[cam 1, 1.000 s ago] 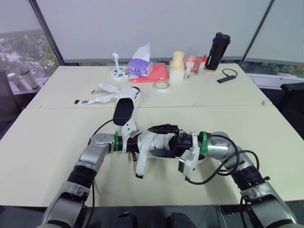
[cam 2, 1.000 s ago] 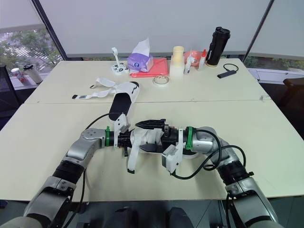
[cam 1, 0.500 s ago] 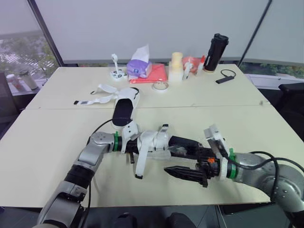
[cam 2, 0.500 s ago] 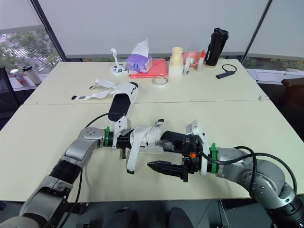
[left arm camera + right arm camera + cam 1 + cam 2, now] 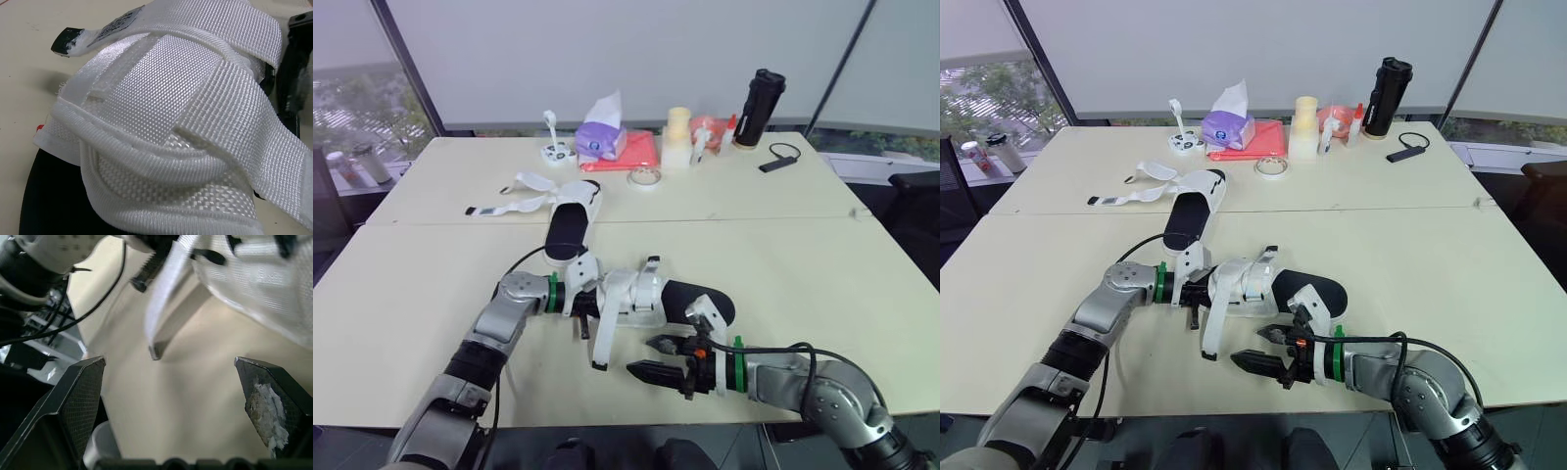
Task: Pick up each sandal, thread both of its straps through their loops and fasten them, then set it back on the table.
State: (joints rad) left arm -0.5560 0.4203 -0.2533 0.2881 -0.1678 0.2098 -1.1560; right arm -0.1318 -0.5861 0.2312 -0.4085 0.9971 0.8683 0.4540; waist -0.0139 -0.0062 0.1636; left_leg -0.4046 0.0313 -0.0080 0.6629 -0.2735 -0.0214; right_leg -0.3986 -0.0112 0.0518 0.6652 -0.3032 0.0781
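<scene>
no legible text anywhere; label (image 5: pixel 120 22) on strap (image 5: pixel 205 24) of sandal (image 5: pixel 700 302) too blurred to read.

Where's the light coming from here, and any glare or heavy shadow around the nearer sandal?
Left eye view: daylight seems to come from the windows behind the table; no glare, only a soft shadow under the near sandal. Right wrist view: its loose strap throws a faint shadow on the table. Left wrist view: white webbing evenly lit, black sole in shade.
</scene>
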